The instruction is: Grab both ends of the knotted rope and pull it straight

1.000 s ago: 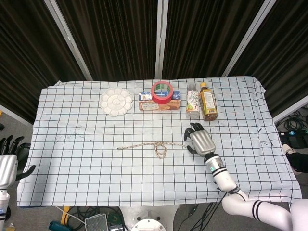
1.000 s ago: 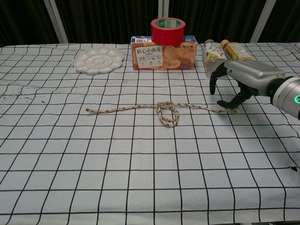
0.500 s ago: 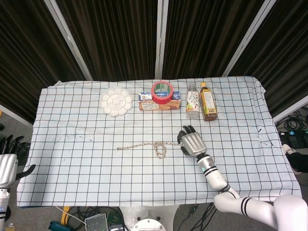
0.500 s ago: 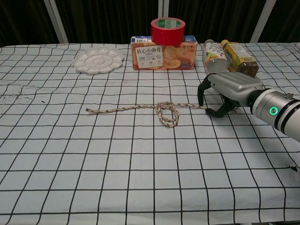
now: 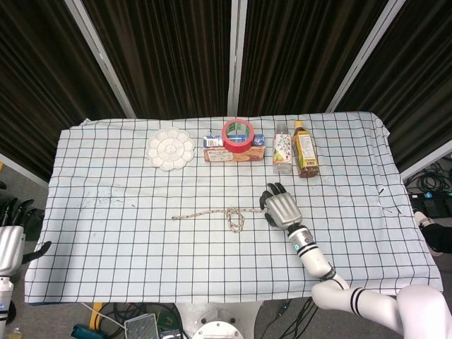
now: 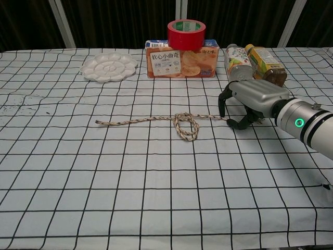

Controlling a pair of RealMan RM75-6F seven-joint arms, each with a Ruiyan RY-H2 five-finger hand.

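Note:
The knotted rope (image 5: 212, 213) lies along the middle of the checked table, its loose knot (image 6: 186, 125) right of centre and its left end (image 6: 99, 123) free. My right hand (image 6: 251, 98) arches over the rope's right end, fingers (image 6: 221, 108) pointing down on one side and the thumb low on the other, with a gap between them. The rope's tip runs under that hand (image 5: 281, 209) and is partly hidden. My left hand (image 5: 14, 233) hangs off the table's left edge, fingers apart, holding nothing, far from the rope.
Along the back stand a white palette (image 5: 170, 149), a snack box (image 6: 182, 52) with a red tape roll (image 6: 185, 28) on it, and two bottles (image 6: 238, 59) just behind my right hand. The table's cloth edge (image 5: 42, 233) runs beside my left hand.
My right hand has slid left along the table to cover the rope's right end and lowered its fingers around it. The rope has not moved. The left hand has stayed about where it was.

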